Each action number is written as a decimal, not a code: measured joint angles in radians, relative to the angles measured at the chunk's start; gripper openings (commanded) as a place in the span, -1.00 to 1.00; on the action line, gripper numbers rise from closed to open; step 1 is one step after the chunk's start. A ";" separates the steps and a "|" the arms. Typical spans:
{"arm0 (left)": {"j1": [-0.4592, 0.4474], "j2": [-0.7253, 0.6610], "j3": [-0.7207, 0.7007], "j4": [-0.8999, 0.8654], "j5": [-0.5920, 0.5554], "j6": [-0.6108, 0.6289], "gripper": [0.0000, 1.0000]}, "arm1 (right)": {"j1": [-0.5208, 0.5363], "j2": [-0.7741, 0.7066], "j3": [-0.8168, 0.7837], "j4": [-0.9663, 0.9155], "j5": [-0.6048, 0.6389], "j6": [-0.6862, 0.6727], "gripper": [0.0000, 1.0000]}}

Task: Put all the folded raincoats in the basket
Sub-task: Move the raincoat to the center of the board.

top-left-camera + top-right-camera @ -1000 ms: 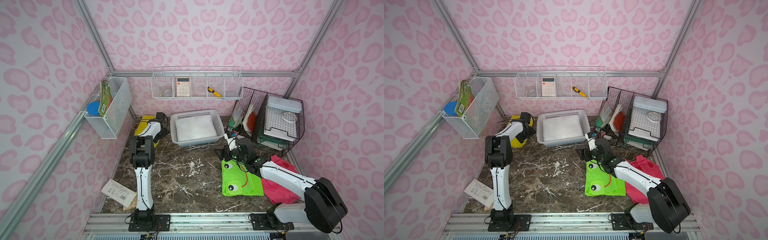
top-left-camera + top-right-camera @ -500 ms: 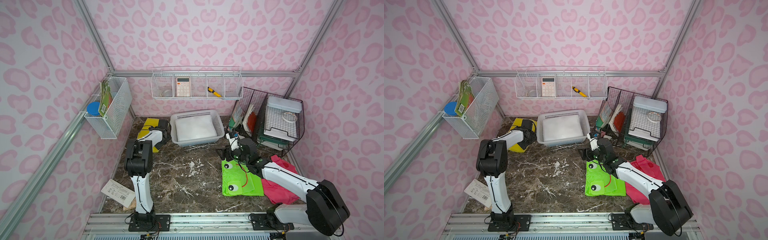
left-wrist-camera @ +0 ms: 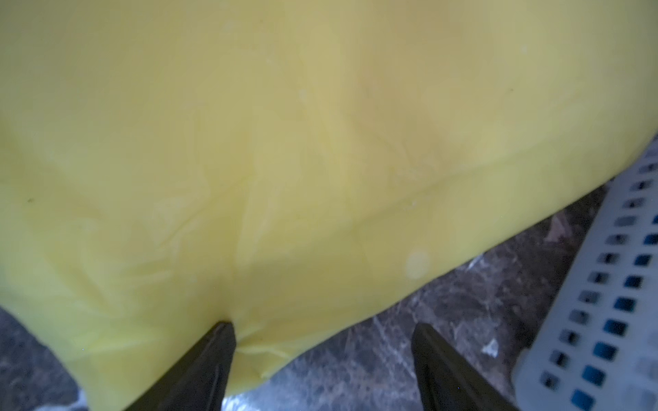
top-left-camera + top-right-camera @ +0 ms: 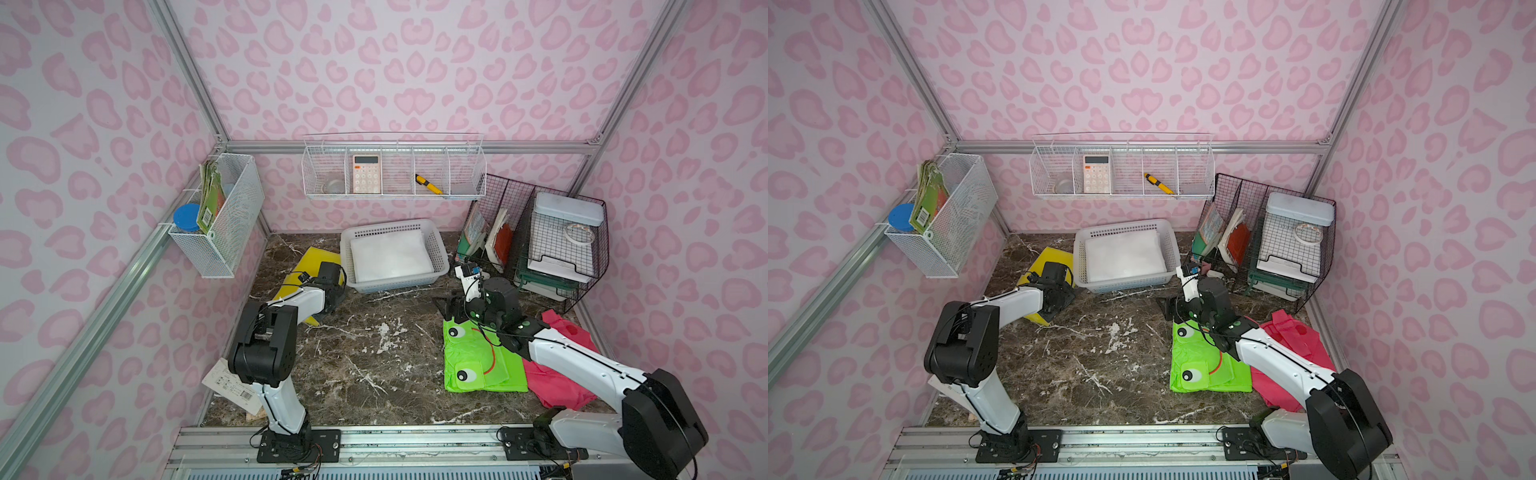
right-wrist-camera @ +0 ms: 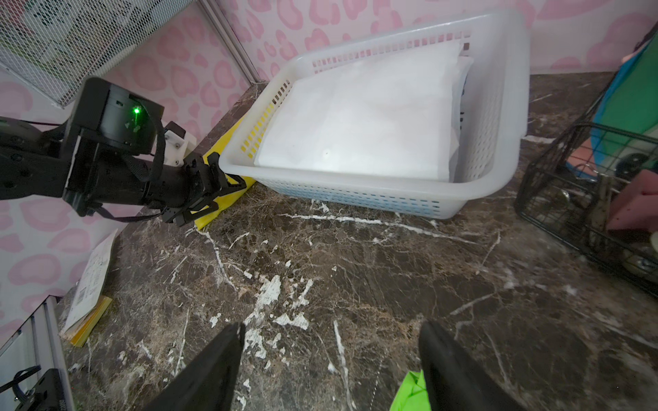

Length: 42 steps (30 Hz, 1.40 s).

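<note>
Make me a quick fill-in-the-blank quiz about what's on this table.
The folded item in the basket is ____. The left gripper, jaws open, is at the edge of a plain raincoat coloured ____. The frog-eyed raincoat is ____.
Missing words: white, yellow, green.

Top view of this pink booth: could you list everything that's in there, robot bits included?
basket: one, white, back middle of the table
white raincoat: one, folded, inside the basket
yellow raincoat: one, on the table left of the basket
green raincoat: one, frog eyes, front right
pink raincoat: one, right of the green one
wall racks: two, white wire, left and back walls
calculator: one, pale, in the back rack
file holders: several, black wire, back right corner
paper booklet: one, white, front left corner
table: one, dark marble
arms: two, white and black, front rail
left fingers: open, at the yellow raincoat's edge
right fingers: open, over bare table
</note>
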 measured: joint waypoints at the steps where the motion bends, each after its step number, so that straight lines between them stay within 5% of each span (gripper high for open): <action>1: -0.013 -0.026 -0.029 0.000 -0.005 -0.005 0.68 | 0.000 -0.003 0.000 0.000 0.000 0.000 0.59; 13: -0.110 -0.294 -0.306 -0.018 -0.040 -0.040 0.68 | 0.003 -0.021 0.002 0.000 -0.008 0.008 0.59; 27: -0.274 -0.615 -0.380 -0.367 0.014 -0.057 0.71 | 0.056 0.040 0.056 0.000 0.011 0.030 0.59; 34: -0.244 -0.468 -0.149 -0.401 -0.043 0.073 0.74 | 0.104 0.068 0.077 -0.001 0.039 0.030 0.59; 42: -0.072 -0.177 -0.008 -0.290 0.001 0.189 0.74 | 0.133 0.034 0.058 -0.002 0.081 0.029 0.59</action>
